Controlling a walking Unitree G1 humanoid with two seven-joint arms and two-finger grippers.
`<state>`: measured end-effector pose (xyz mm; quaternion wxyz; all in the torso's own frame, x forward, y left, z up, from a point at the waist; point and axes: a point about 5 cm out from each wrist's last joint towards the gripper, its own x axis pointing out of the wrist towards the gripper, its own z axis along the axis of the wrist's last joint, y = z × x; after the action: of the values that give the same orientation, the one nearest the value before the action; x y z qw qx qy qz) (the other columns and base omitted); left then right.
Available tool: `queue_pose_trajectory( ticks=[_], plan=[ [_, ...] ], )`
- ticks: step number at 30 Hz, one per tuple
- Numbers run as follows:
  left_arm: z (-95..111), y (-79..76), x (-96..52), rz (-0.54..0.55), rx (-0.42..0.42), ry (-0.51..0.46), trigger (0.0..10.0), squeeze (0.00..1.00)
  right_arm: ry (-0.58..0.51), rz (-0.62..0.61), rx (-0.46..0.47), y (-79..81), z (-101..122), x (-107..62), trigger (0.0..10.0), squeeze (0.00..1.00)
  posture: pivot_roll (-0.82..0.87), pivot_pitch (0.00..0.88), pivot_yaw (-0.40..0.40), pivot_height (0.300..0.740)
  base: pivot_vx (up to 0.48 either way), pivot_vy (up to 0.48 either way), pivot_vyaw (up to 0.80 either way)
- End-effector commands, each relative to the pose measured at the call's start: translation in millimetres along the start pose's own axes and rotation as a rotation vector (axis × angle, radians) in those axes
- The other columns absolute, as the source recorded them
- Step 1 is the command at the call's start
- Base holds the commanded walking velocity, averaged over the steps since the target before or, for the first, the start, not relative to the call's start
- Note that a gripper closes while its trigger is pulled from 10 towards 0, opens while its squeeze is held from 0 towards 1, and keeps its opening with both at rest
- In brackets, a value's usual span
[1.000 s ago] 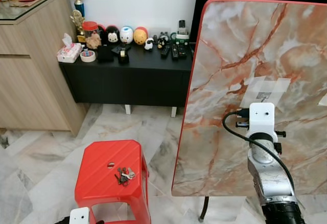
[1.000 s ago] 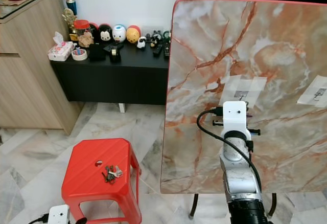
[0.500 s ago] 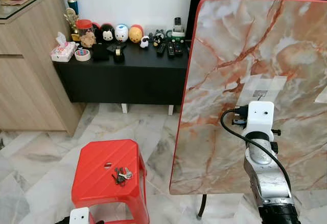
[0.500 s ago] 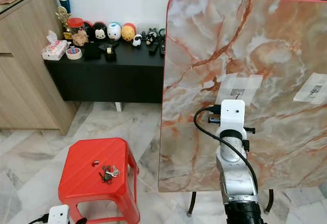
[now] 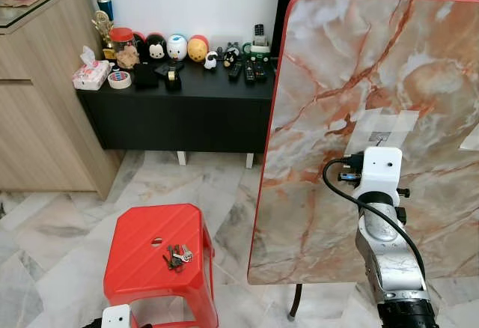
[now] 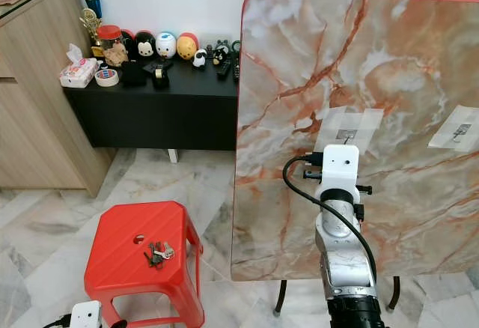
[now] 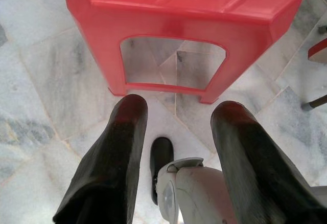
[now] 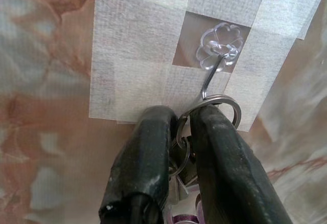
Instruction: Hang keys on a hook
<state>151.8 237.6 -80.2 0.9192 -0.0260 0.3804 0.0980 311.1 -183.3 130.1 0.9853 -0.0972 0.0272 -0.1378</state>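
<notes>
A clear flower-shaped hook point(image 8: 220, 47) with a wire prong is taped to the upright marble board point(image 5: 329, 118). My right gripper point(image 8: 183, 115) is shut on a key ring point(image 8: 225, 101), and the ring sits against the prong's lower end. In the eye views my right arm point(image 5: 385, 238) reaches up to the taped patch point(image 5: 383, 126) and hides the fingers. A second bunch of keys point(image 5: 176, 256) lies on the red stool point(image 5: 142, 268). In front of the stool, my left gripper point(image 7: 179, 110) is open with nothing in it, at about seat height.
A black sideboard point(image 5: 179, 111) with figurines, tape and remotes stands at the back wall, a wooden cabinet point(image 5: 37, 103) to its left. Another taped hook point(image 6: 460, 129) sits further right on the board. Marble floor lies around the stool.
The head view has shifted slightly. My right arm stays at the hook and the keys on the stool have not moved.
</notes>
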Motion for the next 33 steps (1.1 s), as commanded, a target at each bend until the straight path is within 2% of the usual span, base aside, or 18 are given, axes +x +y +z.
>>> queue_pose_trajectory(
  ticks=[1,17,33],
  plan=[
    [-4.2,1.4,-1.2,0.008,0.000,0.023,10.0,0.00,-0.096,0.026,0.020,4.4,19.5,-1.7,10.0,0.00,0.05,0.000,-0.070,0.740,0.000,0.000,0.00],
    [1.5,1.0,0.9,0.007,0.004,0.005,10.0,0.00,-0.094,0.028,0.029,7.2,20.0,-4.6,10.0,0.00,0.05,0.000,-0.071,0.740,0.000,0.000,0.00],
    [-3.0,1.1,-0.8,0.011,0.003,0.018,10.0,0.00,-0.103,-0.045,0.038,-0.2,20.4,-7.4,10.0,0.00,0.05,0.000,-0.072,0.740,0.000,0.000,0.00]
  ],
)
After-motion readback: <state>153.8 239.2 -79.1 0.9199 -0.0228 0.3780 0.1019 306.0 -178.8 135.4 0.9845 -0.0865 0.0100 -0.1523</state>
